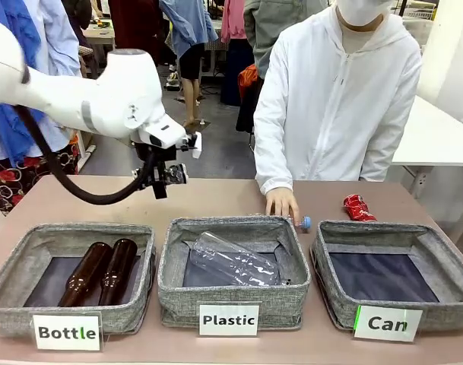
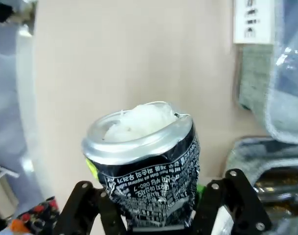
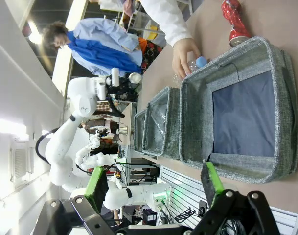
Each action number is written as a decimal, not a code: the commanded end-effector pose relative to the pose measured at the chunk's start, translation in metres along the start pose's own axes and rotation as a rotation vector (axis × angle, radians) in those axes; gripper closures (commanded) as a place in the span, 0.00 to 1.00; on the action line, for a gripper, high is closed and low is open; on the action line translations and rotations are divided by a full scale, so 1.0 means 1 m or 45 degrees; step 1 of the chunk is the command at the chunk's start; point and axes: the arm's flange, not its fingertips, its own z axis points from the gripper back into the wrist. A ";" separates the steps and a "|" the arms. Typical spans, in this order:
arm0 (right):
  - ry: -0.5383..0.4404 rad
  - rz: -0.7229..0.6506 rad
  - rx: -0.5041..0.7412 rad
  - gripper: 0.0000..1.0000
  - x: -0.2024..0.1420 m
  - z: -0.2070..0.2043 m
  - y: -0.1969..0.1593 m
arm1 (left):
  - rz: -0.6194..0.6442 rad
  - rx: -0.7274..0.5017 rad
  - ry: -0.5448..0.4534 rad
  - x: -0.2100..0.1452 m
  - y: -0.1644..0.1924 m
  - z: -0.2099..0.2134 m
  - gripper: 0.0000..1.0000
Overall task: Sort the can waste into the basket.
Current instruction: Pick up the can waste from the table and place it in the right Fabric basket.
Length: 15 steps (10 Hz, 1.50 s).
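My left gripper hangs above the table's far left part, behind the baskets, shut on a crushed dark can. The left wrist view shows that can close up, black with a silver top, squeezed between the fingers of the left gripper. A shiny red crushed can lies on the table behind the Can basket, whose dark floor is bare. In the right wrist view my right gripper stands open with nothing in it, near the front of the Can basket, with the red can beyond.
The middle Plastic basket holds a clear bottle; the left Bottle basket holds two brown glass bottles. A person's hand rests on the table behind the middle basket, beside a blue-capped bottle.
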 end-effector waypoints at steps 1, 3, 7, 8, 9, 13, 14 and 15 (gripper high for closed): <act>-0.021 0.031 0.030 0.00 0.003 0.001 0.001 | -0.084 -0.032 -0.092 -0.031 -0.058 0.042 1.00; -0.021 0.031 0.030 0.00 0.003 0.001 0.001 | -0.238 -0.064 -0.070 -0.049 -0.130 0.064 1.00; -0.021 0.031 0.030 0.00 0.003 0.001 0.001 | -0.242 -0.068 -0.066 -0.036 -0.128 0.063 1.00; -0.021 0.031 0.030 0.00 0.003 0.001 0.001 | -0.242 -0.068 -0.066 -0.036 -0.128 0.063 1.00; -0.021 0.031 0.030 0.00 0.003 0.001 0.001 | -0.273 -0.045 -0.072 -0.048 -0.157 0.065 1.00; -0.021 0.031 0.030 0.00 0.003 0.001 0.001 | -0.460 0.109 -0.290 -0.120 -0.152 0.115 1.00; -0.021 0.031 0.030 0.00 0.003 0.001 0.001 | -0.455 0.141 -0.343 -0.160 -0.173 0.114 1.00; -0.021 0.031 0.030 0.00 0.003 0.001 0.001 | -0.470 0.159 -0.403 -0.175 -0.192 0.113 1.00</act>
